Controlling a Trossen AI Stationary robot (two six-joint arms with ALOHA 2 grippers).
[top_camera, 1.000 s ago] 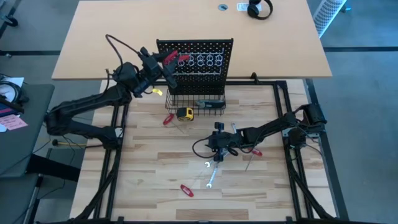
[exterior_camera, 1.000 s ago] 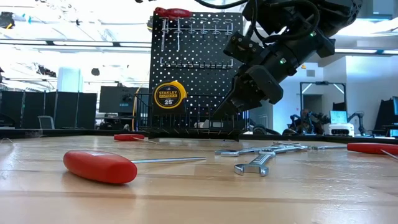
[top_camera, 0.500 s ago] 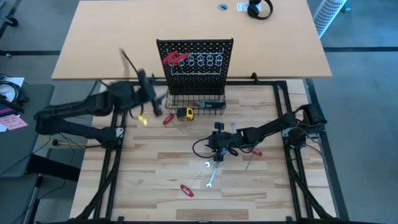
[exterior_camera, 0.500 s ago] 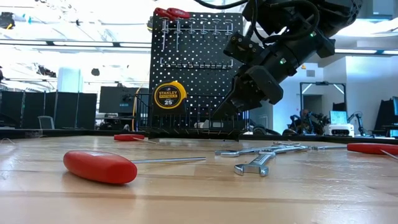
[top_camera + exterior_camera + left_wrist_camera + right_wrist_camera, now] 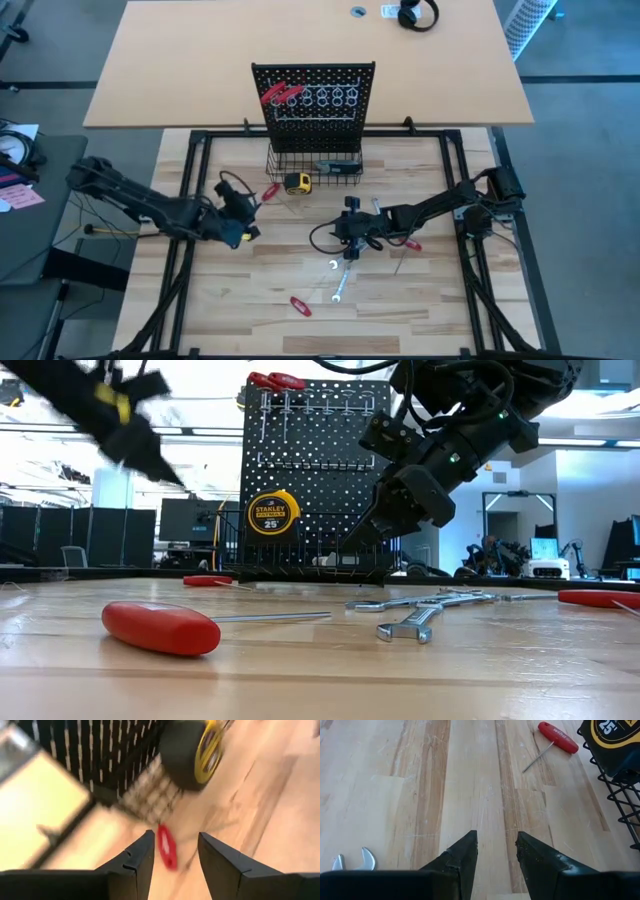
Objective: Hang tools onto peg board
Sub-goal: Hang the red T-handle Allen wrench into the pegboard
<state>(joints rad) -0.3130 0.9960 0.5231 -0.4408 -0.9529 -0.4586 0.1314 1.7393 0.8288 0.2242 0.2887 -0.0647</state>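
Red pliers (image 5: 278,94) lie slantwise atop peg board (image 5: 315,110).

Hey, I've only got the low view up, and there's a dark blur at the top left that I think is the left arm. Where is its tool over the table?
Observer: From above, the left arm's tool hovers over the left part of the wooden table, in front of the black perforated peg board and off its left side.
Operator: Is it holding anything?
Observer: No. Its wrist view shows its fingers apart with nothing between them. A small red-handled screwdriver lies on the wood beyond them.
Operator: And the right one?
Observer: The right arm's tool is open and empty too, above bare wood. A silver open-ended wrench lies off to one side.
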